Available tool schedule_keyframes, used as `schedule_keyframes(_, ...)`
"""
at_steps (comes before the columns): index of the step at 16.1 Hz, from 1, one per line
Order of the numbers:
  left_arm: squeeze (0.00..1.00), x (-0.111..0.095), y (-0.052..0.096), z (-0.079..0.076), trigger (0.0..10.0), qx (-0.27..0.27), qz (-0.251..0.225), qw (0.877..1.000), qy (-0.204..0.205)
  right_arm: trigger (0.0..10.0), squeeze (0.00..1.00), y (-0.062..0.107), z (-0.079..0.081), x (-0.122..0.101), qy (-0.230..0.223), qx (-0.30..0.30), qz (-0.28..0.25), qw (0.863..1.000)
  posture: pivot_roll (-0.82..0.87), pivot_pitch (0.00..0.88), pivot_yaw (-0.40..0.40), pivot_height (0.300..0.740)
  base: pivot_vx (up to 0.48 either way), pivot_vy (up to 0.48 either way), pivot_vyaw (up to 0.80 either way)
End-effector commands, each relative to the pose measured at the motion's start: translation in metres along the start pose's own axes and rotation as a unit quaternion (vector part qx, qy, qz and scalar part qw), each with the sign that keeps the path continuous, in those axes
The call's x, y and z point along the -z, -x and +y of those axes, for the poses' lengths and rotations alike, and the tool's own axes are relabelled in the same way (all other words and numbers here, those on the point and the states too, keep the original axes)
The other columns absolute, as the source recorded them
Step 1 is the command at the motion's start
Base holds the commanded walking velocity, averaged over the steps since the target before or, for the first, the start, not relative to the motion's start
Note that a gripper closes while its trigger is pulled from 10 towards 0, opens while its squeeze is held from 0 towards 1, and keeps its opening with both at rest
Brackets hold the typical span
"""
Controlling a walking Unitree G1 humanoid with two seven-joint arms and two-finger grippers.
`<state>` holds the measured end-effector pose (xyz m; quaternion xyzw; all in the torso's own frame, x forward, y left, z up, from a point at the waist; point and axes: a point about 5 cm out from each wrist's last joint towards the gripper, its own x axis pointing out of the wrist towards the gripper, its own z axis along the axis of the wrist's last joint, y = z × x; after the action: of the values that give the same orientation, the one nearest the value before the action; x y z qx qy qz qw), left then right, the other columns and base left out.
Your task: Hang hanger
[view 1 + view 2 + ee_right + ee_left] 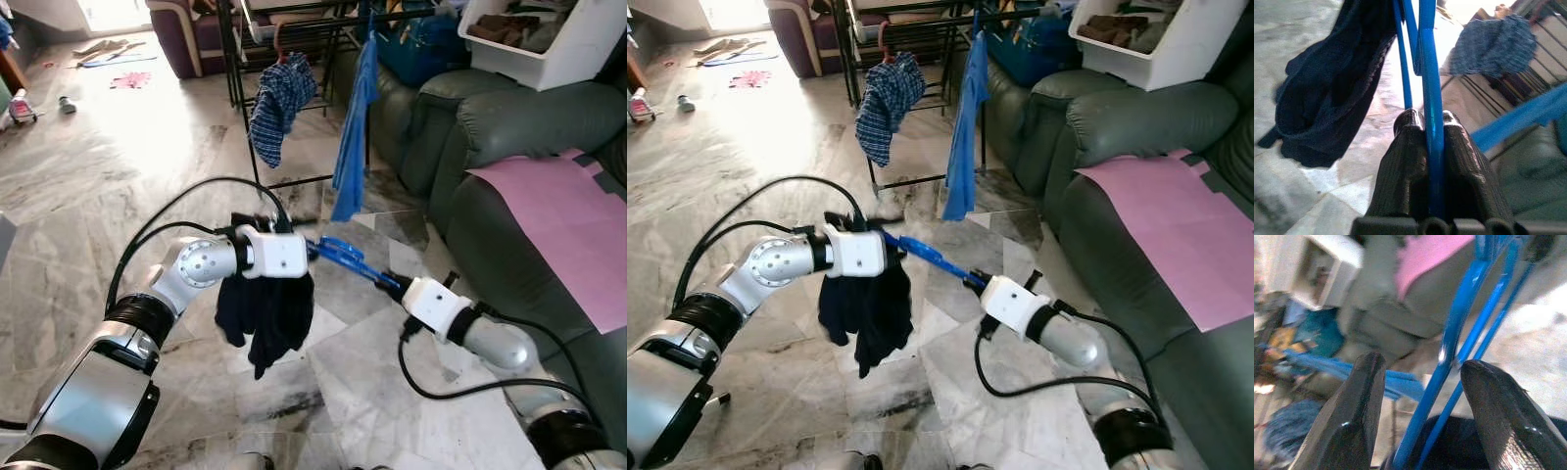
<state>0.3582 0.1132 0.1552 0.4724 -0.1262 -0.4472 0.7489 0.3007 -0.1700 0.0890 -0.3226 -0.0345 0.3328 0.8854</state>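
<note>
Right gripper (1427,132) clamped on blue hanger (345,257); left gripper (1420,396) spread open around its bars, dark garment (265,308) draped below. Best kept level while carried toward the drying rack (284,20).

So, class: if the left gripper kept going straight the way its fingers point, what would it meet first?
Probably the right gripper, which is shut on the far end of the blue hanger that runs between the left gripper's open fingers; beyond that lies the green sofa. Depth is uncertain.

A blue hanger (345,257) is draped with navy cloth (265,311); a blue-checked shirt (279,103) (on a black rack (245,88)) is seen beyond.
</note>
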Motion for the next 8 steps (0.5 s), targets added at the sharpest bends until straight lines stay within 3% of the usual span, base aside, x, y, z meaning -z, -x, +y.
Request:
schedule_keyframes(1, 0.48, 0.006, 0.007, 0.001, 10.0, -0.037, 0.009, 0.999, 0.017, 10.0, 0.0, -0.002, -0.013, -0.003, 0.0, 0.048, -0.004, 0.999, 0.03, 0.082, 0.023, 0.74, 0.0, 0.0, 0.0)
schedule_keyframes(2, 0.83, 0.007, 0.008, 0.0, 10.0, -0.041, 0.01, 0.999, 0.019, 10.0, 0.0, -0.003, -0.014, -0.002, 0.0, 0.056, -0.001, 0.998, 0.03, 0.083, 0.023, 0.74, 0.0, 0.0, 0.0)
schedule_keyframes(3, 1.0, 0.007, 0.009, -0.003, 10.0, -0.038, 0.008, 0.999, 0.022, 10.0, 0.0, -0.004, -0.017, -0.001, 0.0, 0.068, 0.004, 0.998, 0.04, 0.084, 0.02, 0.74, 0.0, 0.0, 0.0)
schedule_keyframes(5, 1.0, 0.006, 0.01, -0.008, 10.0, -0.042, -0.001, 0.999, 0.02, 10.0, 0.0, -0.008, -0.02, -0.002, -0.011, 0.081, 0.002, 0.997, 0.04, 0.087, 0.019, 0.74, 0.0, 0.0, 0.0)
schedule_keyframes(6, 0.69, 0.005, 0.01, -0.009, 10.0, -0.046, -0.004, 0.999, 0.019, 10.0, 0.0, -0.01, -0.02, -0.003, -0.011, 0.084, 0.0, 0.996, 0.04, 0.088, 0.019, 0.74, 0.0, 0.0, 0.0)
schedule_keyframes(7, 0.0, 0.006, 0.01, -0.009, 10.0, -0.056, -0.001, 0.998, 0.027, 10.0, 0.0, -0.011, -0.02, -0.004, -0.018, 0.09, -0.003, 0.996, 0.04, 0.09, 0.019, 0.74, 0.0, 0.0, 0.0)
schedule_keyframes(8, 0.0, 0.009, 0.011, -0.008, 10.0, -0.079, 0.01, 0.996, 0.041, 10.0, 0.0, -0.012, -0.02, -0.005, -0.028, 0.096, -0.006, 0.995, 0.04, 0.091, 0.019, 0.74, 0.0, 0.0, 0.0)
